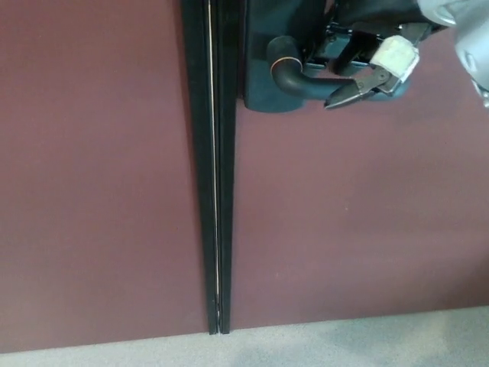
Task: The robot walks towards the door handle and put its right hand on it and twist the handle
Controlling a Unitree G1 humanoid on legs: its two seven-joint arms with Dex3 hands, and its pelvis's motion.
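A dark lever door handle [294, 76] on a dark backplate [260, 95] sits at the top of the head view, on the maroon door leaf [351, 214] right of the seam. My right hand [370, 73] comes in from the upper right and lies over the lever's outer part. Its grey metal fingers [348, 93] stand open at the lever, and a white pad [396, 55] shows on top. The lever's free end is hidden under the hand. My left hand does not show.
A black vertical seam [215, 191] runs between the right leaf and a second maroon leaf [92, 183] on the left. Grey floor [344, 344] lies along the bottom edge. My silver right forearm [470, 30] fills the top right corner.
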